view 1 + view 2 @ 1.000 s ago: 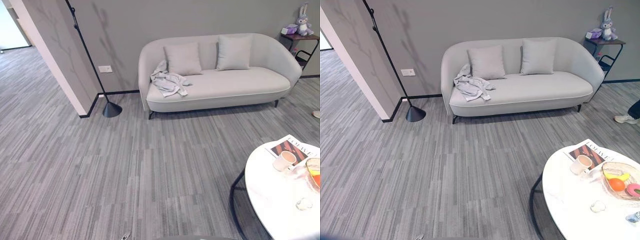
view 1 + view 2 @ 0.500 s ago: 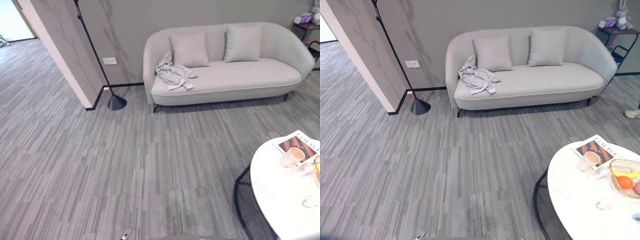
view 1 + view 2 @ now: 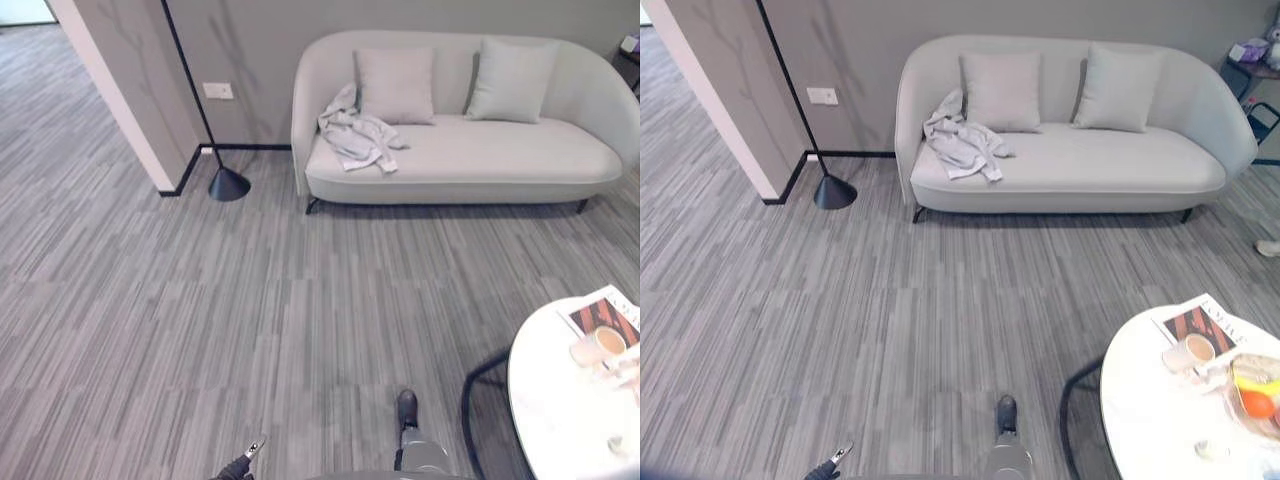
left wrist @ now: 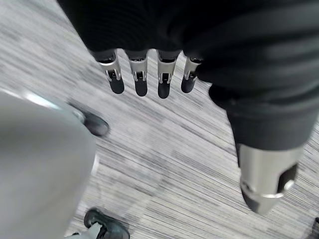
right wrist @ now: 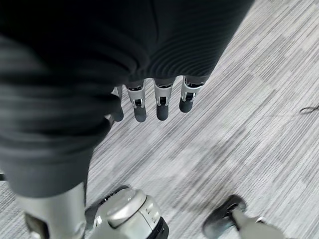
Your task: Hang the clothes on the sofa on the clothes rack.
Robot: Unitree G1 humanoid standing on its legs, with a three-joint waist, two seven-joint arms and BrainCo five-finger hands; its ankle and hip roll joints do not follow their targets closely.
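The clothes [image 3: 357,138] are lying in a crumpled grey heap at the left end of the sofa [image 3: 470,165], draping partly up the inner side of its arm and touching the nearer of two cushions [image 3: 395,85]. Judging by the loose folds, the garment is looking light, soft and limp; it will likely sag and trail once lifted, so taking a bunched fold near the top of the heap, or the collar if it can be found, is seeming the safest hold.

Left of the sofa, the dark pole of the clothes rack [image 3: 190,87] is rising from a cone base [image 3: 228,185] on the floor by the wall corner, near the sofa's arm.

The left robot hand [image 4: 149,74] is hanging over the striped floor with fingers straight and spread from the thumb, holding nothing. The right robot hand [image 5: 159,102] is doing the same, fingers relaxed and empty. Both are well apart from the sofa.

A round white surface [image 3: 1150,400] is standing at the lower right, carrying a cup [image 3: 1193,351], a magazine [image 3: 1200,322] and a fruit bowl [image 3: 1252,395].
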